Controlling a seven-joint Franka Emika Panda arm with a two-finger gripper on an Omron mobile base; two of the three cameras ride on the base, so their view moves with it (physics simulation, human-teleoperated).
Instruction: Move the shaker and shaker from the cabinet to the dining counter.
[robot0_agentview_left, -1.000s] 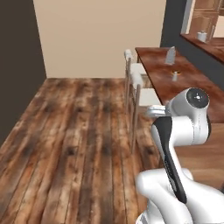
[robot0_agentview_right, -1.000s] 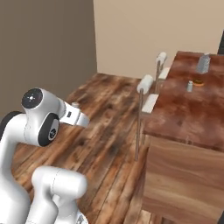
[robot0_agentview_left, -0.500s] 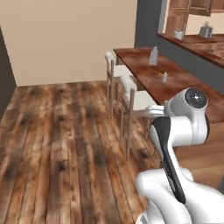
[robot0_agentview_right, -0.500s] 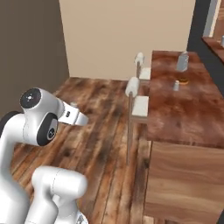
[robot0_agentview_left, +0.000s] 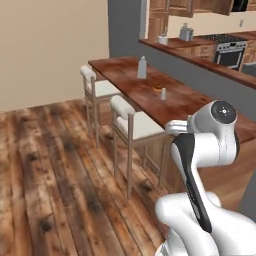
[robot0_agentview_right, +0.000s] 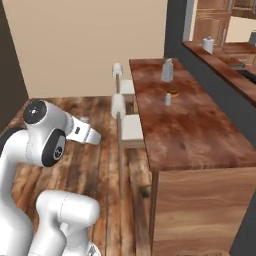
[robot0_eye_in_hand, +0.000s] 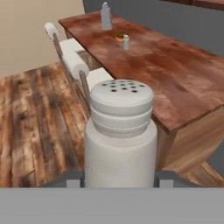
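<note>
A light-grey shaker (robot0_eye_in_hand: 119, 131) with a holed cap stands upright and close between the fingers of my gripper (robot0_eye_in_hand: 119, 181), which is shut on it. The second shaker (robot0_agentview_left: 162, 93) (robot0_agentview_right: 168, 99) (robot0_eye_in_hand: 126, 42) stands on the dining counter (robot0_agentview_left: 190, 105) (robot0_agentview_right: 185, 125) (robot0_eye_in_hand: 175, 70), a long reddish-brown top ahead and to the right. My hand is held short of the counter's near end, above the wooden floor. Brown wooden wall cabinets (robot0_agentview_left: 212, 5) show at the back of the kitchen.
A grey bottle (robot0_agentview_left: 142, 67) (robot0_agentview_right: 167, 70) and a brown donut (robot0_agentview_left: 158, 89) (robot0_agentview_right: 173, 92) lie on the counter near the second shaker. Two cushioned stools (robot0_agentview_left: 135, 122) (robot0_agentview_left: 95, 85) stand along its left side. A toaster (robot0_agentview_left: 186, 33) sits on the far worktop. Plank floor (robot0_agentview_left: 50, 175) lies to the left.
The base has driven and turned, so the whole scene shifted: the dining counter and stools now sit nearer and more central. The shaker stays in my gripper.
</note>
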